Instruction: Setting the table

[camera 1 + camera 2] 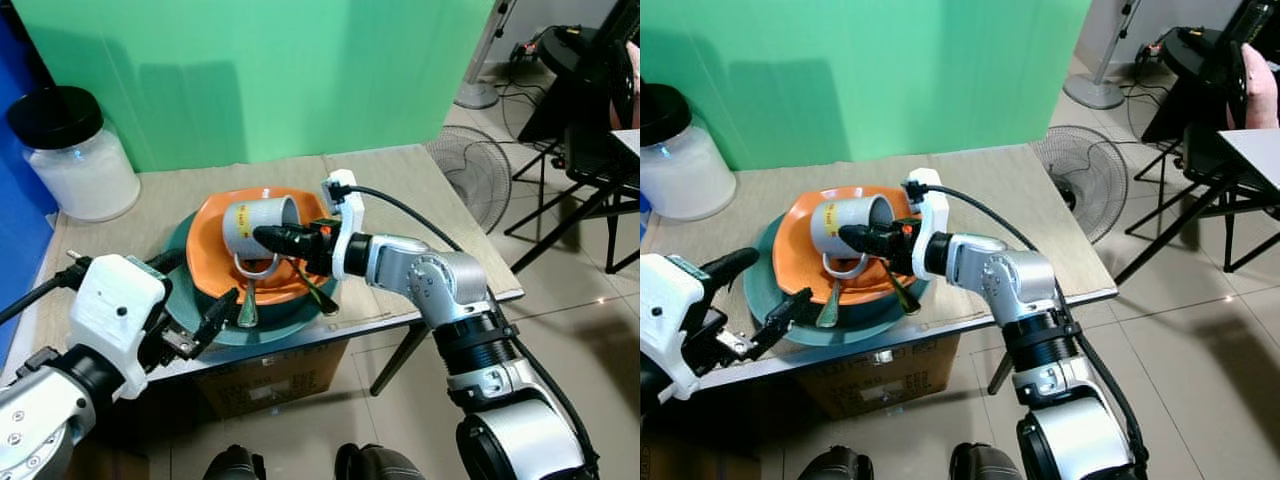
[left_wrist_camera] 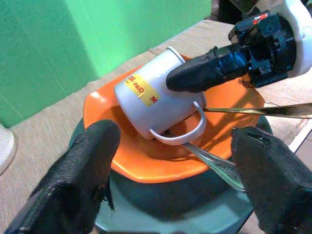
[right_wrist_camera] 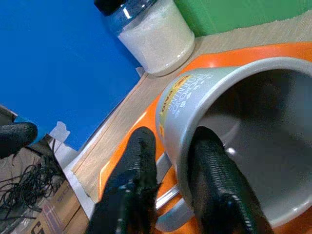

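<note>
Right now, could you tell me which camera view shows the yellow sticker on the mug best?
The left wrist view: the sticker on the mug faces it, and "PAID" is readable. The right wrist view shows it edge-on by the rim; the eye views show a small yellow patch, while the right hand grips the mug's wall.

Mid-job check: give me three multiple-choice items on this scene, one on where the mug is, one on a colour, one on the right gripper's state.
1. Where is the mug?
A. on its side on the orange plate
B. upright beside the jar
C. on the floor

2. What colour is the bottom plate, under the orange one?
A. white
B. dark teal
C. yellow

3. What is the right gripper doing?
A. hanging idle
B. holding a spoon
C. pinching the mug's rim

Answers: 1 A, the mug lies tipped with its handle down on the orange plate. 2 B, a teal rim shows around the orange plate. 3 C, one finger is inside the mug and one outside. The left gripper is open near the plates.
</note>
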You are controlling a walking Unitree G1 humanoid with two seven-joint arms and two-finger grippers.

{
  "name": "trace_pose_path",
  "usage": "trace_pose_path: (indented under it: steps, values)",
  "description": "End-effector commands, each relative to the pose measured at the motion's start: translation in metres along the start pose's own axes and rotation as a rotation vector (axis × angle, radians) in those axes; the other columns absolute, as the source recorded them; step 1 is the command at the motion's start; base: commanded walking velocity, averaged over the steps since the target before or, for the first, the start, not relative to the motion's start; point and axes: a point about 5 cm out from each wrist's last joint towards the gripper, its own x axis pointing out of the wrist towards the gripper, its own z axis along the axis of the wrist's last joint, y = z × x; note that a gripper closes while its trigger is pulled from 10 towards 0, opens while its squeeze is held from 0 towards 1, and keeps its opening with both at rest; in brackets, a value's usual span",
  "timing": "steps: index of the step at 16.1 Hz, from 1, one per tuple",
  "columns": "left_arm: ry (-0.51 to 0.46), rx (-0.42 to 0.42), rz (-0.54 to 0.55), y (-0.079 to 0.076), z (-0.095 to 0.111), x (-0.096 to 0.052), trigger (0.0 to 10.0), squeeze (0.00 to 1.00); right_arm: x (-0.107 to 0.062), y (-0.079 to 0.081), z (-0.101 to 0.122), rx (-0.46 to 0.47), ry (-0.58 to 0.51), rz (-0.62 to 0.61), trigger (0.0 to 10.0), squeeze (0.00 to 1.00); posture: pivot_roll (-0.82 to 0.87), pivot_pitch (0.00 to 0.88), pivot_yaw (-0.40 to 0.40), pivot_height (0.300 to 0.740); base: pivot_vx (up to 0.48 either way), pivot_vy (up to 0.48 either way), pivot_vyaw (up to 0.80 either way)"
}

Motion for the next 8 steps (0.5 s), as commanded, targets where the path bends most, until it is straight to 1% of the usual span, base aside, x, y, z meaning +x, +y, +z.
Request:
trace_pose_path:
  steps: [1,6,8]
  values:
    - [0.002,0.006,-0.014,-0.003,0.001,-0.001,10.0,1.00,-0.001,0.002,0.009,0.001,-0.021,0.020,0.0,0.00,0.03,0.082,-0.063,0.740,0.000,0.000,0.00]
    - [0.008,0.008,-0.026,-0.002,0.002,0.001,10.0,1.00,-0.001,0.005,0.019,0.044,-0.077,0.047,0.0,0.00,0.03,0.072,-0.051,0.740,0.000,0.000,0.00]
    - [0.012,0.011,-0.029,-0.002,0.001,0.002,10.0,1.00,0.000,0.006,0.019,0.051,-0.084,0.054,0.0,0.00,0.03,0.070,-0.049,0.740,0.000,0.000,0.00]
